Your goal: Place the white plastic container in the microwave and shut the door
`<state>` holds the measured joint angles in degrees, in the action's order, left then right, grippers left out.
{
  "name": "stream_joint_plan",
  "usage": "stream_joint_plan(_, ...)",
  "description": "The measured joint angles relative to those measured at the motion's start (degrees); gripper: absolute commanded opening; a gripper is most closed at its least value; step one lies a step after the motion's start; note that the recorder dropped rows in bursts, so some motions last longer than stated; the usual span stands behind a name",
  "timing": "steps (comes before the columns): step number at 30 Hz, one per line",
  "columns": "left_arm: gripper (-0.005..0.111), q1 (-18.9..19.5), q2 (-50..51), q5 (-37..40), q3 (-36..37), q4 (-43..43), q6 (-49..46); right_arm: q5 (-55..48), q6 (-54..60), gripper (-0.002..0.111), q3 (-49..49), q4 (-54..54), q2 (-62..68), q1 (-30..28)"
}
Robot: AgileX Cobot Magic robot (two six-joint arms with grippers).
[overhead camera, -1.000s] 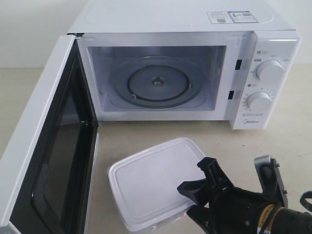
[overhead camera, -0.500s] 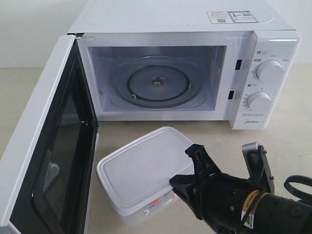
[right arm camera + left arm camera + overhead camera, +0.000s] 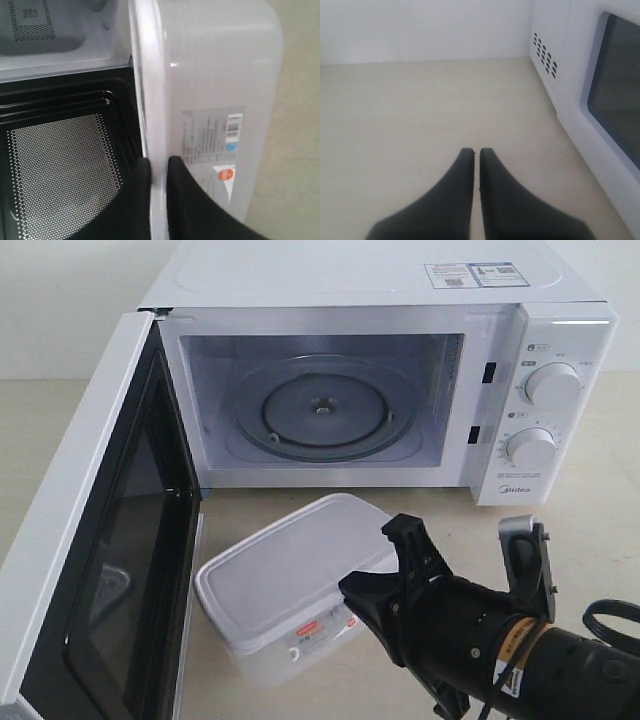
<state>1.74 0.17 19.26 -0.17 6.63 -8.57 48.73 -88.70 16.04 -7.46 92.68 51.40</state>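
The right end effector (image 3: 157, 165) is nearly closed, its two black fingers pinching the raised rim of the white plastic container (image 3: 285, 575) at the end that carries the red-and-white label (image 3: 310, 633). The container sits outside the microwave (image 3: 370, 280), just in front of the open cavity and its glass turntable (image 3: 318, 412), between the end effector and the door (image 3: 60, 530), which is swung wide open. Whether the box rests on the desk (image 3: 590, 530) or hangs clear of it I cannot tell. The left end effector (image 3: 476, 152) is empty and closed to a thin slit, low over bare desk beside the door's outer face.
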Motion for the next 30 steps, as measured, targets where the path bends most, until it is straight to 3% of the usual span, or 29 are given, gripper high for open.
stream_joint_plan(9, 0.004, 0.0, 0.0, 0.0, 0.0, 0.0, 0.0, -3.9, 5.0, 0.000, -6.1, -5.8, -7.2, -0.1)
stream_joint_plan(13, 0.004, 0.0, 0.0, 0.0, 0.0, 0.0, 0.0, -4.3, 1.4, 0.000, -7.1, -0.1, -9.3, 0.9)
stream_joint_plan(16, 0.004, 0.0, 0.0, 0.0, 0.0, 0.0, 0.0, -6.5, -0.5, 0.012, -6.0, 0.7, -9.3, 4.0)
stream_joint_plan(22, 0.004, 0.0, 0.0, 0.0, 0.0, 0.0, 0.0, -9.7, -1.3, 0.051, -3.2, -1.5, -7.6, 9.3)
stream_joint_plan(30, 0.004, 0.0, 0.0, 0.0, 0.0, 0.0, 0.0, -7.6, -3.9, 0.054, -1.8, -5.6, -0.1, 9.8)
